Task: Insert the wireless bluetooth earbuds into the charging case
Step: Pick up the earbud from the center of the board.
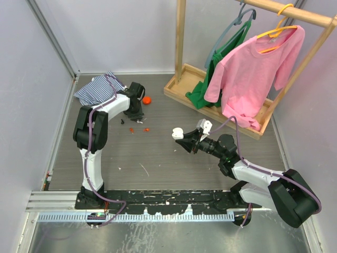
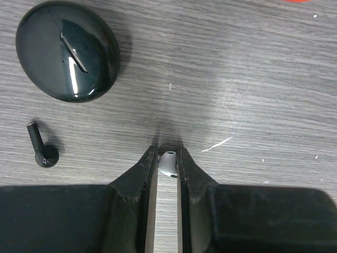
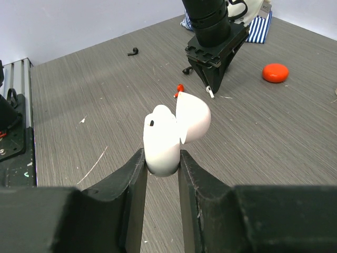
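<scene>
Bench (image 2: pixel 253 79) of grey woodgrain carries a glossy black oval case (image 2: pixel 67 50) at ten o'clock of the left pincer (image 2: pixel 167 155), which pinches a smooth white earbud (image 2: pixel 168 164); a stemmed black earbud (image 2: pixel 42 148) lies at nine. The right pincer (image 3: pixel 160 158) clamps a rounded white charging case (image 3: pixel 163 139), lid open.

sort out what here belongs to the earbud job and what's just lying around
Job: white earbud, pinched in the left gripper; open white charging case, held in the right gripper; black earbud and red earbud on the table; closed black oval charging case and closed red-orange charging case.
Lying about: striped cloth, pink shirt, green shirt, wooden rack.
</scene>
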